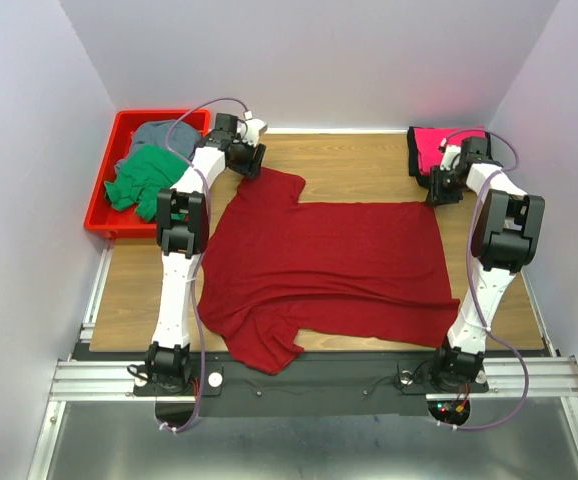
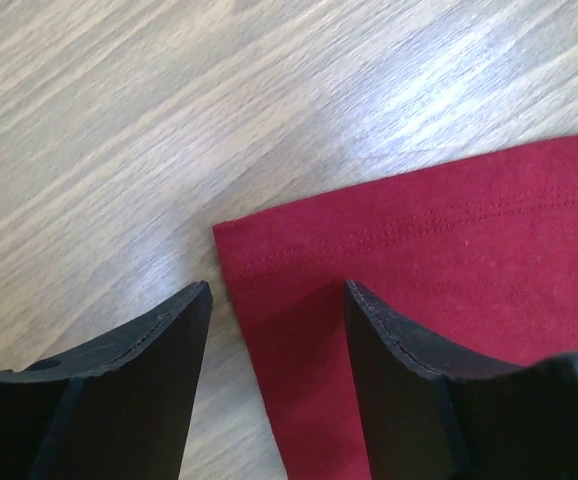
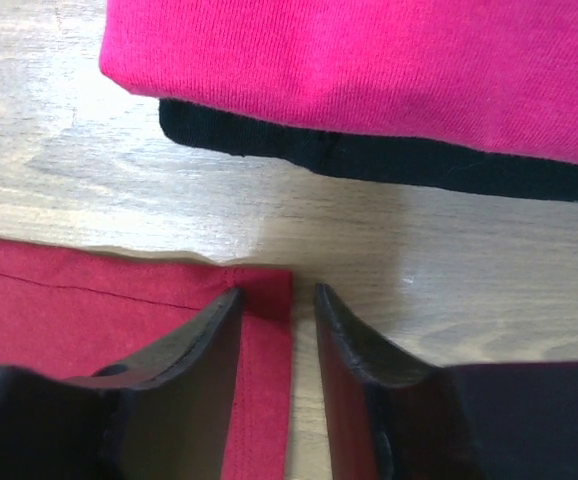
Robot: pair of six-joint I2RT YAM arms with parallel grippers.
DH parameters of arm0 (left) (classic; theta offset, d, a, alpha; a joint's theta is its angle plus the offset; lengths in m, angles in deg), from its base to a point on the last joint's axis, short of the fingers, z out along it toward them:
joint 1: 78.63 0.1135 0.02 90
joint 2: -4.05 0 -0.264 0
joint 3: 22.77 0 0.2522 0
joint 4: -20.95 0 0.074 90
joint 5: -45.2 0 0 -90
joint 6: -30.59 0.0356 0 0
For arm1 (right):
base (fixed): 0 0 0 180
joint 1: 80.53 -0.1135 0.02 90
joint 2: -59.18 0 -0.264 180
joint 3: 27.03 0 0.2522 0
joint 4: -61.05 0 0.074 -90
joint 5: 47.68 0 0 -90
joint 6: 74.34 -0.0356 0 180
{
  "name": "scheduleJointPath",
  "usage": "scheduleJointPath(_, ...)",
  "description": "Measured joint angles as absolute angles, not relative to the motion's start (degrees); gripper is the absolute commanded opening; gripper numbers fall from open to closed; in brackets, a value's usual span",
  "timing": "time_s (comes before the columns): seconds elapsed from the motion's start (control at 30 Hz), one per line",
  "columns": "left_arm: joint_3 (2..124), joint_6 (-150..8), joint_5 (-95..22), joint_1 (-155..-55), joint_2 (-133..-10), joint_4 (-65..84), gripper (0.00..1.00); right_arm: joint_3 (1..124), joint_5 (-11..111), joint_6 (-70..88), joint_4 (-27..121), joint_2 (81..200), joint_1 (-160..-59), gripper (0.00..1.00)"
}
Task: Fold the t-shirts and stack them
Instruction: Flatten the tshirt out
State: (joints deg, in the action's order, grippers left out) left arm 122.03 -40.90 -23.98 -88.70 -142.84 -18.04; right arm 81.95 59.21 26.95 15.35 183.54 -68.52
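Observation:
A dark red t-shirt [image 1: 324, 265] lies spread flat on the wooden table. My left gripper [image 1: 252, 160] is open over its far left sleeve; in the left wrist view the sleeve corner [image 2: 269, 260] lies between my two black fingers [image 2: 149, 370]. My right gripper [image 1: 443, 188] is open over the shirt's far right hem corner, which lies between the fingers in the right wrist view [image 3: 267, 290]. A folded pink shirt [image 1: 433, 146] on a black one [image 3: 369, 160] lies at the far right.
A red bin [image 1: 104, 205] at the far left holds a green shirt [image 1: 147, 178] and a grey shirt [image 1: 164, 135]. The near sleeve [image 1: 264, 350] of the red shirt hangs over the table's front edge. White walls close in the table.

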Motion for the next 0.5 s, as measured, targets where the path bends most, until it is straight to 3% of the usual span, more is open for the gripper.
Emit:
scheduleJointPath(0.13,122.27,-40.82,-23.94,-88.76,-143.10,-17.80,0.49,81.68,59.51,26.79,16.11,183.54,-68.43,0.14)
scheduleJointPath(0.17,122.27,-40.84,-23.87,-88.76,-143.10,-17.80,0.45,81.53,59.80,26.77,16.31,183.54,-68.43,0.01)
scheduleJointPath(0.33,122.27,-40.66,-23.68,-88.78,-143.12,-17.85,0.26,81.49,61.22,26.47,16.44,183.61,-68.59,0.00)
scheduleJointPath(0.43,122.32,-40.68,-23.39,-88.76,-143.12,-17.87,0.12,81.49,61.41,26.47,16.44,183.61,-68.59,0.01)
scheduleJointPath(0.47,122.47,-40.66,-23.31,-88.78,-143.12,-17.87,0.01,81.49,61.44,26.47,16.42,183.61,-68.59,0.01)
scheduleJointPath(0.5,122.89,-40.68,-23.18,-88.78,-143.21,-17.93,0.00,81.49,61.41,26.47,16.42,183.61,-68.59,0.01)
